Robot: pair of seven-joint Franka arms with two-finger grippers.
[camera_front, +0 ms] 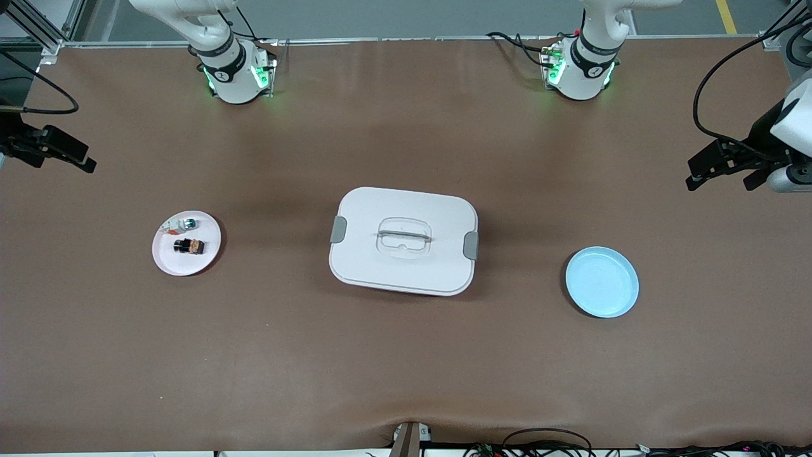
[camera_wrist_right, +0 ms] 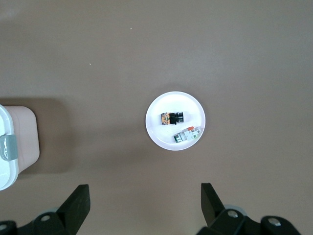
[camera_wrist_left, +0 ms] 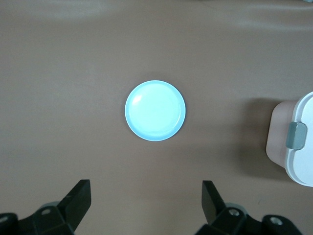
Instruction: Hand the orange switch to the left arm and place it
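The orange switch [camera_front: 189, 245] lies on a round pink plate [camera_front: 166, 259] toward the right arm's end of the table. My right gripper [camera_wrist_right: 145, 198] hangs open and empty high over the table, with the orange switch [camera_wrist_right: 172, 118] well below it. The white lidded box [camera_front: 403, 240] stands in the middle of the table, between the two plates. My left gripper [camera_wrist_left: 146, 196] hangs open and empty high over the left arm's end, above the table next to a pale blue plate [camera_wrist_left: 155, 110]. In the front view the left gripper [camera_front: 720, 183] shows at the frame's edge.
A small white-and-green component [camera_front: 184, 223] shares the pink plate with the switch. The blue plate [camera_front: 601, 281] holds nothing. A grey-clipped end of the box [camera_wrist_left: 298, 147] shows in the left wrist view, and the box's other end [camera_wrist_right: 10, 147] in the right wrist view. Cables run along the table's near edge.
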